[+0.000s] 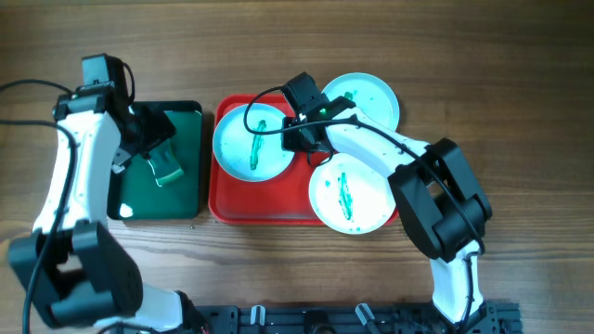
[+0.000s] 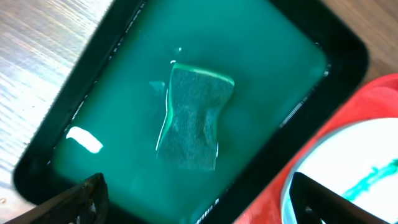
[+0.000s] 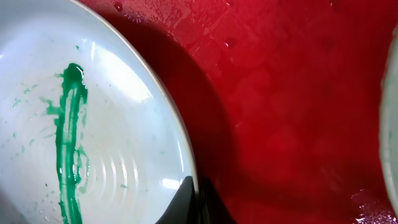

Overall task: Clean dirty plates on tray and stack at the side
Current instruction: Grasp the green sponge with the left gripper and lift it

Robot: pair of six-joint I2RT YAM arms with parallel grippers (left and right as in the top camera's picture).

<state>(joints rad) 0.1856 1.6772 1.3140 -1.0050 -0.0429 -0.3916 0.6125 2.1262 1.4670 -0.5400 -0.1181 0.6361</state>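
Observation:
Three dirty plates with green streaks lie on or over the red tray (image 1: pixel 269 202): one at the left (image 1: pixel 239 148), one at the back right (image 1: pixel 371 100), one at the front right (image 1: pixel 357 197). My right gripper (image 1: pixel 299 133) is shut on the right rim of the left plate; the wrist view shows its fingers (image 3: pixel 196 202) pinching that rim (image 3: pixel 112 137) over the wet tray (image 3: pixel 292 112). My left gripper (image 1: pixel 153 153) is open above a green sponge (image 2: pixel 194 117) that lies in the dark green tray (image 2: pixel 124 81). The sponge also shows in the overhead view (image 1: pixel 168 170).
The dark green tray (image 1: pixel 190 190) holds green liquid and sits right beside the red tray's left edge. Cables run over the left plate from the right arm. A black rail (image 1: pixel 371 320) lies along the table's front edge.

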